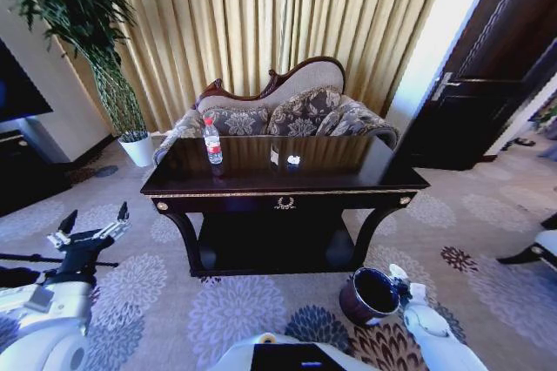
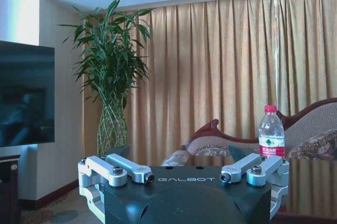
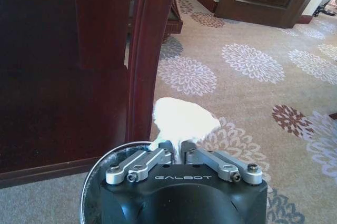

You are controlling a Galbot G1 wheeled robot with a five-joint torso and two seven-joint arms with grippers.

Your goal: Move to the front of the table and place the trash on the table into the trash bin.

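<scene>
The dark glossy table (image 1: 357, 166) stands straight ahead. On its top a clear bottle (image 1: 212, 142) with a red label stands at the left, and two small white scraps (image 1: 293, 160) lie near the middle. The brown trash bin (image 1: 370, 295) sits on the carpet by the table's right leg. My right gripper (image 3: 178, 153) is shut on a crumpled white paper scrap (image 3: 184, 119) over the bin's rim (image 3: 97, 169). Low at the left, short of the table, my left gripper (image 2: 187, 177) hangs open and empty, with the bottle (image 2: 271, 134) far beyond it.
A patterned sofa (image 1: 296, 110) stands behind the table before gold curtains. A tall plant in a white pot (image 1: 137, 149) is at the back left, beside a dark TV cabinet (image 1: 26, 162). A dark door (image 1: 474, 110) is at the right. Flowered carpet lies all around.
</scene>
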